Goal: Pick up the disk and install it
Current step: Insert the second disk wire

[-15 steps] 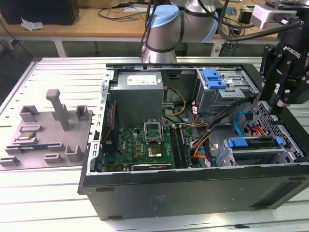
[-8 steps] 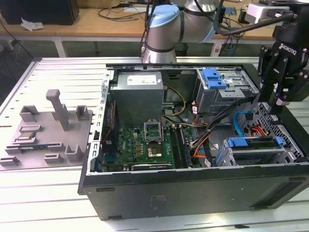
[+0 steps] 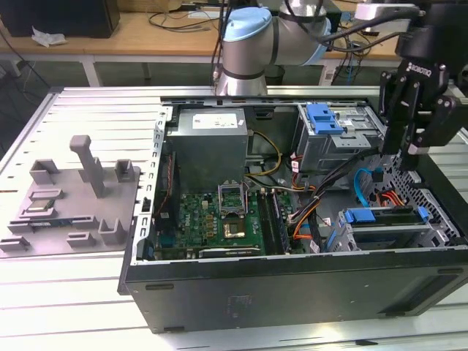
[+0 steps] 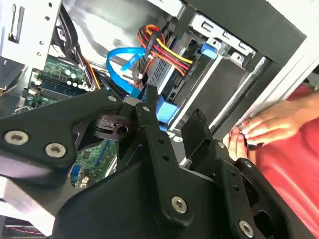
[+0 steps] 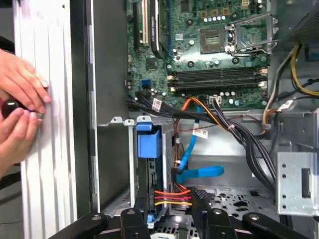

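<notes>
The gripper (image 3: 412, 150) is held open and empty above the disk (image 3: 387, 217), which is seated in the case bay (image 3: 439, 219).

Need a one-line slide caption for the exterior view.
Robot arm's gripper poised above the open computer case, over the drive bay where the blue-framed disk sits.

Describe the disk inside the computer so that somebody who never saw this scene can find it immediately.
Find the open black computer case on the table. At its near corner on the exterior view's right sits a metal drive cage. The disk lies in it, with a blue carrier frame and red, yellow and orange wires plugged in, unlike the lighter-blue ridged latch farther back.
</notes>
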`<state>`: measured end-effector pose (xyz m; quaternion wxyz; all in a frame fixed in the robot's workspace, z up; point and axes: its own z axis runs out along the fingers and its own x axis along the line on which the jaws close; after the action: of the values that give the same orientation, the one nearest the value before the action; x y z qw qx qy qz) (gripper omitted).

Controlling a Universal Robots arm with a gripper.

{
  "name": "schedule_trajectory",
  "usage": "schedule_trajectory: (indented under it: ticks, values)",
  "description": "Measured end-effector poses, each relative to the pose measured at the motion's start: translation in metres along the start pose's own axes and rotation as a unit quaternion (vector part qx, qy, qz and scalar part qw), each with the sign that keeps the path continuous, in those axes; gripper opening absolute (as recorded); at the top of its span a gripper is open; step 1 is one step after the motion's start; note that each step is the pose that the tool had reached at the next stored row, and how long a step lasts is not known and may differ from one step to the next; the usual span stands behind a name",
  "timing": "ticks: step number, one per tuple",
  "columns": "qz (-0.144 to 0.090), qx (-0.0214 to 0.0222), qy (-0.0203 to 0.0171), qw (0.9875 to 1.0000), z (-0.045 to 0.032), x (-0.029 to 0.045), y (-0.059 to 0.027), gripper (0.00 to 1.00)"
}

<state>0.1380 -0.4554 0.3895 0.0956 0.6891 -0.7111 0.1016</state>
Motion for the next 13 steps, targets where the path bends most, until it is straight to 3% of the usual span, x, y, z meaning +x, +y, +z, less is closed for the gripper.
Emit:
schedule_trajectory:
  ticks: [9,10,13]
  values:
    - [-0.001,0.0013,0.0366,0.9993,0.0005,-0.0143,0.0135,0.47]
    - [-0.001,0.0015,0.0396,0.9992,0.0004,-0.0159,0.0137,0.40]
    - [-0.001,0.0018,0.0478,0.9989,0.0004,-0.0218,0.0140,0.40]
